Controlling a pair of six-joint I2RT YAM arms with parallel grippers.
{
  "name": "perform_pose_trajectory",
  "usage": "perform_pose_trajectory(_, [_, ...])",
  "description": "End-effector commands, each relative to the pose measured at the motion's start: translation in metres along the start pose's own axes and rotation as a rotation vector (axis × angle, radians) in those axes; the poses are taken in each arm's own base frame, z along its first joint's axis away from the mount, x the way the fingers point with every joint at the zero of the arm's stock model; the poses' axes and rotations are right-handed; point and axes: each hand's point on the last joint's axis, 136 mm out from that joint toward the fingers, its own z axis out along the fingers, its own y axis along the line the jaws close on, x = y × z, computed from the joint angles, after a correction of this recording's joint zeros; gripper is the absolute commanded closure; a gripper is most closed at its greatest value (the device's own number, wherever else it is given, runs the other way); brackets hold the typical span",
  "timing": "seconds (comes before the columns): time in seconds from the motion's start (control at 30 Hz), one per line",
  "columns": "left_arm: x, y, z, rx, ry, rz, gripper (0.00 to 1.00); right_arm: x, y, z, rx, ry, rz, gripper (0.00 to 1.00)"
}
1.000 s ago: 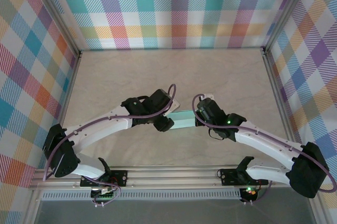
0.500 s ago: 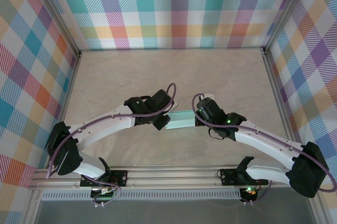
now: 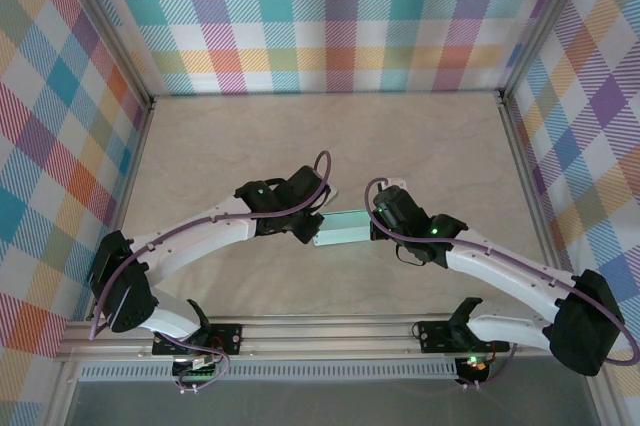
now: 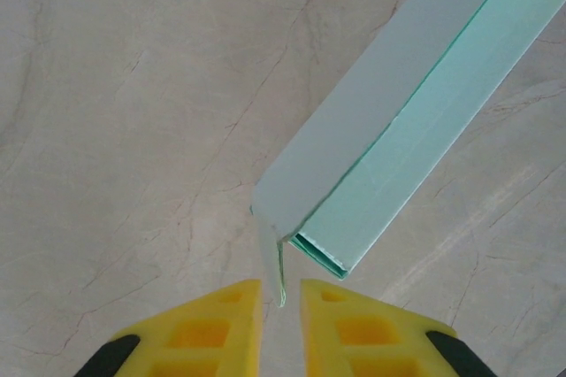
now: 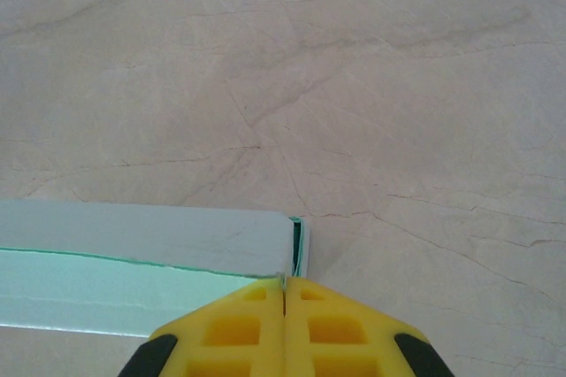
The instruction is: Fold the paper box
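- We count one paper box at mid-table, between our two hands.
- Our left hand is slightly parted around an end flap.
- Our right hand pinches the opposite end.

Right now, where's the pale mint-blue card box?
Top view: the paper box is near the middle of the table, bridging the grippers. Its left end flap lies inside the open left gripper; the right gripper pinches its right end.
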Motion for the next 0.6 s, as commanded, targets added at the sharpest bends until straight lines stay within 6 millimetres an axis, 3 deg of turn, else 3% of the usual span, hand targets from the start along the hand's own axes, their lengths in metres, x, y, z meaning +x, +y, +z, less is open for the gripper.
perform_pose_trajectory(0.0, [0.0001, 0.0024, 0.0000, -0.001, 0.015, -0.016, 0.79, 0.0009, 0.0042, -0.0036, -0.015, 0.018, 0.009, 1.00])
perform_pose_trajectory(0.57, [0.0002, 0.0065, 0.0062, -0.028, 0.020, -0.011, 0.78, 0.0024, 0.0068, -0.0036, -0.027, 0.022, 0.017, 1.00])
